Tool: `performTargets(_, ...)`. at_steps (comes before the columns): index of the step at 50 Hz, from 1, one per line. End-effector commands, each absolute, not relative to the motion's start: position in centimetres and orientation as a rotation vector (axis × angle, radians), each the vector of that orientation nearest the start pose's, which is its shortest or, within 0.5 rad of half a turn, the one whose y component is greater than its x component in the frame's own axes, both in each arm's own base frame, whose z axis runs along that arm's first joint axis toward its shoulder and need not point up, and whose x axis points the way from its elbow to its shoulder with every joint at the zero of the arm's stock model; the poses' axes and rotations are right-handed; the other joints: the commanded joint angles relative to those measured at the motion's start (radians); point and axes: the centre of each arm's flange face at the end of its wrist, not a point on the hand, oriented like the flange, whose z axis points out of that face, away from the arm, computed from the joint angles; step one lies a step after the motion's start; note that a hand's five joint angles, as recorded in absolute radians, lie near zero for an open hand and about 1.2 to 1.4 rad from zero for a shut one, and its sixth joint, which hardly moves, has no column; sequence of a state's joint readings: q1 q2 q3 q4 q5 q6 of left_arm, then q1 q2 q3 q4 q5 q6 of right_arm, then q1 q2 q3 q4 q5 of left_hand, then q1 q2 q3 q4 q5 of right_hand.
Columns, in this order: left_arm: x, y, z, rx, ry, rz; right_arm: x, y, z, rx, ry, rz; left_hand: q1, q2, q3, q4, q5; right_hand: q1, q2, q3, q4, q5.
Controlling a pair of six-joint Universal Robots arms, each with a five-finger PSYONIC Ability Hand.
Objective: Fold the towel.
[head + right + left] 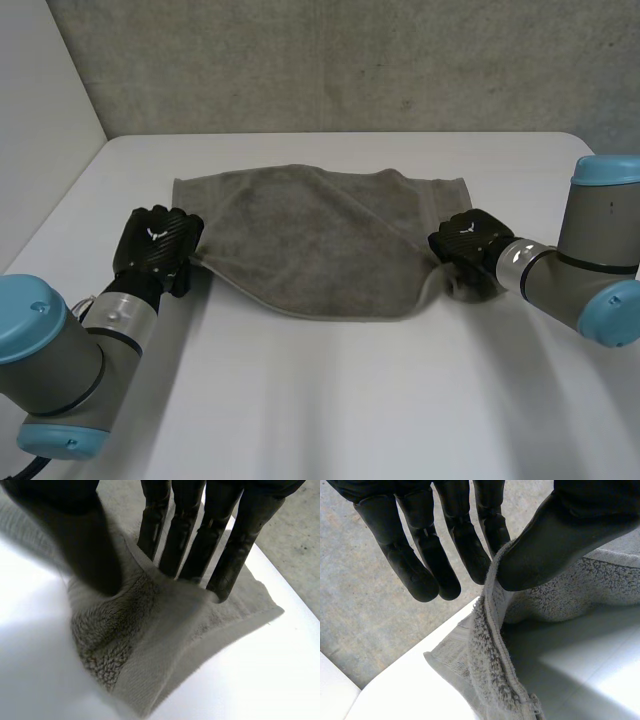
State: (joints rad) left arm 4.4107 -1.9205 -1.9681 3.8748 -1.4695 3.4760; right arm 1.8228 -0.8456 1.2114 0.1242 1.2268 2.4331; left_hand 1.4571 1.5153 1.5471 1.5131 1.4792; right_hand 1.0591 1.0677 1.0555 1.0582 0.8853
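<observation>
Where it is pinched, the grey towel [320,240] puckers.

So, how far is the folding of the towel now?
Done: the left grip. The left robot hand pinches the towel at one end of its near edge; the right robot hand, at the other end, is not yet closed on it. In hand: that edge looks lifted off the table. Left: no fold is laid yet.

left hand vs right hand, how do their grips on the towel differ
The left hand pinches a thin edge of the towel under its thumb, some fingers clear; the right hand gathers a thick fold, fingertips all on cloth. Left holds the towel's left side, right is at its right. Only the left is shut on it.
</observation>
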Motion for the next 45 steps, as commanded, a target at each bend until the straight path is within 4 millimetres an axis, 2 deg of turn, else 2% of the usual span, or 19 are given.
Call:
performTargets(1,-23.0,-27.5,14.9,0.808,2.12,-2.237,25.1,-34.6,14.6,-1.428,2.229,-1.655,-0.061,-0.119,-0.151,-0.117,-0.257,0.337,0.329,0.341,0.338,0.336)
performTargets(4,-23.0,-27.6,15.0,0.802,2.116,-2.238,24.8,-34.3,15.7,-1.409,2.234,-1.679,-0.061,-0.119,-0.151,-0.117,-0.257,0.337,0.329,0.341,0.338,0.336)
performTargets(6,-23.0,-27.5,15.2,0.8,2.111,-2.24,24.4,-33.3,17.1,-1.38,2.225,-1.696,-0.061,-0.119,-0.151,-0.117,-0.257,0.337,0.329,0.341,0.338,0.336)
performTargets(10,-22.6,-27.3,16.9,0.777,2.061,-2.28,23.7,-32.5,18.0,-1.35,2.234,-1.705,-0.061,-0.119,-0.151,-0.117,-0.257,0.337,0.329,0.341,0.338,0.336)
performTargets(12,-22.5,-27.1,17.5,0.772,2.043,-2.293,23.0,-32.3,18.4,-1.33,2.253,-1.71,-0.061,-0.119,-0.151,-0.117,-0.257,0.337,0.329,0.341,0.338,0.336)
performTargets(14,-22.2,-26.9,18.1,0.761,2.022,-2.31,21.4,-31.5,19.6,-1.295,2.272,-1.736,-0.061,-0.119,-0.151,-0.117,-0.257,0.337,0.329,0.341,0.338,0.336)
performTargets(16,-21.9,-26.4,19.5,0.748,1.979,-2.346,20.8,-30.9,20.0,-1.287,2.269,-1.739,-0.061,-0.119,-0.151,-0.117,-0.257,0.337,0.329,0.341,0.338,0.336)
performTargets(19,-21.7,-25.9,19.9,0.748,1.972,-2.35,19.8,-29.6,20.6,-1.27,2.244,-1.73,-0.061,-0.119,-0.151,-0.117,-0.257,0.337,0.329,0.341,0.338,0.336)
performTargets(23,-21.3,-24.5,20.3,0.755,1.989,-2.336,18.2,-27.9,21.2,-1.234,2.214,-1.715,-0.061,-0.119,-0.151,-0.117,-0.257,0.337,0.329,0.341,0.338,0.336)
performTargets(27,-21.0,-23.3,20.2,0.763,2.015,-2.314,17.0,-27.0,21.5,-1.206,2.21,-1.721,-0.061,-0.119,-0.151,-0.117,-0.257,0.337,0.329,0.341,0.338,0.336)
performTargets(28,-20.9,-22.4,20.1,0.771,2.029,-2.304,17.0,-27.0,21.5,-1.206,2.21,-1.721,-0.061,-0.119,-0.151,-0.117,-0.257,0.337,0.329,0.341,0.338,0.336)
performTargets(29,-20.9,-22.4,20.1,0.771,2.029,-2.303,16.3,-26.4,21.7,-1.184,2.216,-1.729,-0.061,-0.119,-0.151,-0.117,-0.257,0.337,0.329,0.341,0.338,0.336)
performTargets(30,-20.7,-21.6,20.2,0.779,2.035,-2.299,15.7,-26.1,22.0,-1.168,2.219,-1.746,-0.061,-0.119,-0.151,-0.117,-0.257,0.337,0.329,0.341,0.338,0.336)
performTargets(31,-20.7,-21.5,20.2,0.78,2.035,-2.299,15.7,-26.1,22.0,-1.168,2.219,-1.746,-0.061,-0.119,-0.151,-0.117,-0.257,0.337,0.329,0.341,0.338,0.336)
performTargets(33,-20.3,-19.8,20.2,0.791,2.054,-2.279,14.8,-25.3,22.8,-1.144,2.229,-1.781,-0.061,-0.119,-0.151,-0.117,-0.257,0.337,0.329,0.341,0.338,0.336)
performTargets(35,-20.3,-19.8,20.2,0.792,2.054,-2.279,14.5,-24.9,23.3,-1.143,2.234,-1.786,-0.061,-0.119,-0.151,-0.117,-0.257,0.337,0.329,0.341,0.338,0.336)
performTargets(37,-19.9,-18.1,20.4,0.831,2.052,-2.238,14.1,-24.6,23.7,-1.153,2.24,-1.791,-0.061,-0.119,-0.151,-0.117,-0.257,0.337,0.329,0.341,0.338,0.336)
performTargets(39,-19.8,-17.4,20.7,0.86,2.037,-2.218,13.4,-24.3,24.3,-1.187,2.25,-1.79,-0.061,-0.119,-0.151,-0.117,-0.257,0.337,0.329,0.341,0.338,0.336)
performTargets(45,-19.9,-17.2,21.2,0.913,2.008,-2.215,13.3,-24.4,24.3,-1.313,2.213,-1.787,-0.061,-0.119,-0.151,-0.117,-0.257,0.337,0.329,0.341,0.338,0.336)
